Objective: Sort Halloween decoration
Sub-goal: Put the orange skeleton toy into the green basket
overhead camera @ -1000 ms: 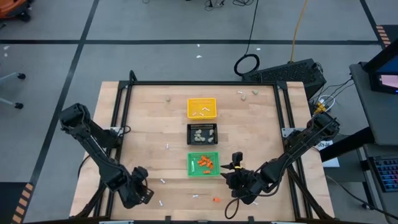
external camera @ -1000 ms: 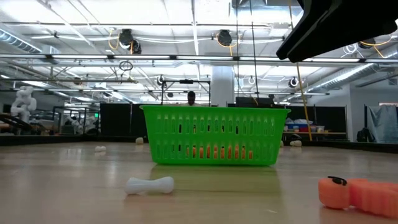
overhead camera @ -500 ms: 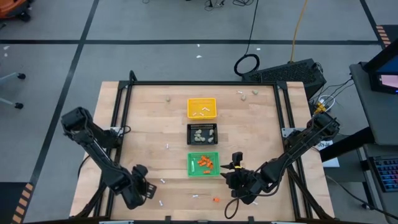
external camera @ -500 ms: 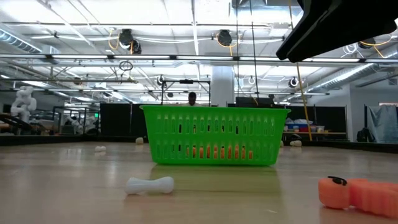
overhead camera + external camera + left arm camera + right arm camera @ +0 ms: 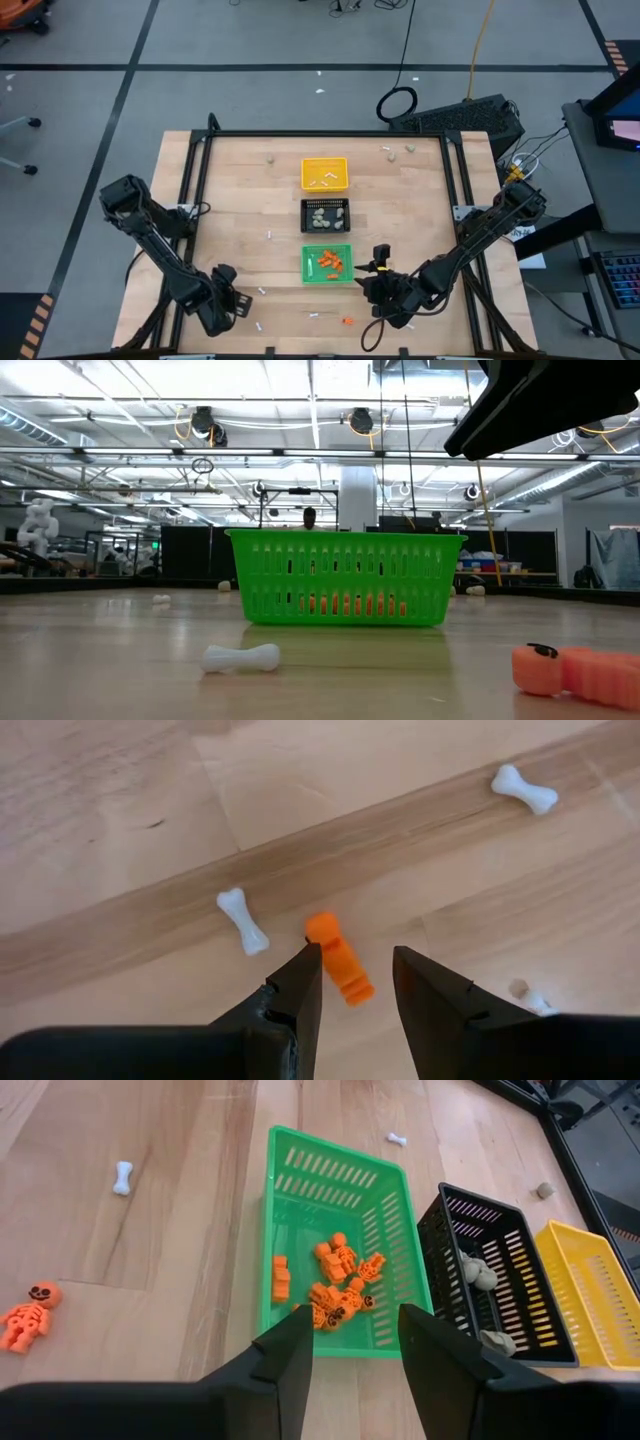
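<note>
Near the table's near left corner my left gripper [image 5: 232, 303] points down, open. In the left wrist view its fingers [image 5: 355, 950] stand on either side of a small orange skeleton figure [image 5: 340, 962] lying flat on the wood. Whether they touch it I cannot tell. Two white bones [image 5: 243, 920] [image 5: 523, 790] lie close by. My right gripper [image 5: 372, 283] hangs open and empty just right of the green tray [image 5: 300, 1190], which holds several orange figures [image 5: 335, 1285]. Another orange figure [image 5: 25, 1315] lies on the table beside it.
The black tray [image 5: 326, 215] with beige lumps and the yellow tray [image 5: 325, 173] with white bones stand in a row behind the green one. Loose bones [image 5: 270, 235] and lumps [image 5: 268, 158] [image 5: 410, 148] are scattered over the wood. A black frame [image 5: 320, 133] borders the table.
My left gripper has come down a little toward the table and rolled about its own pointing line, staying open. The pieces on the table lie where they did.
</note>
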`<action>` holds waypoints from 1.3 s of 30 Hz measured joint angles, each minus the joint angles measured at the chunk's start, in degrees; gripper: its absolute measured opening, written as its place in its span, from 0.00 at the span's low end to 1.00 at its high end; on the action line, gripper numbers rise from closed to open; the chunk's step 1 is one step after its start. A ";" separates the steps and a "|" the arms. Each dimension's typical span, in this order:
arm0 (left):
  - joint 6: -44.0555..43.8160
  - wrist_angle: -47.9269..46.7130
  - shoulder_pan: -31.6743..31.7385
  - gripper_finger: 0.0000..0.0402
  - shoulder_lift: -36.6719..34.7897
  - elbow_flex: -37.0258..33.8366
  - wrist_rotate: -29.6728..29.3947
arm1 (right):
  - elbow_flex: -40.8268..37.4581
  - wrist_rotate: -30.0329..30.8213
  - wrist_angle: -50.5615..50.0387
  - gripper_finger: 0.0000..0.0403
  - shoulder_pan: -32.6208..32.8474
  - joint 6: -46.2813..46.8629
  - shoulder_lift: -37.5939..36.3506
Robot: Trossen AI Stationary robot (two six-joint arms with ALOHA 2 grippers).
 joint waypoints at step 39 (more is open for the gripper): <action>24.40 -2.46 6.44 0.00 -2.22 8.47 -15.65 | -0.02 -0.05 1.76 0.34 0.13 -0.32 0.00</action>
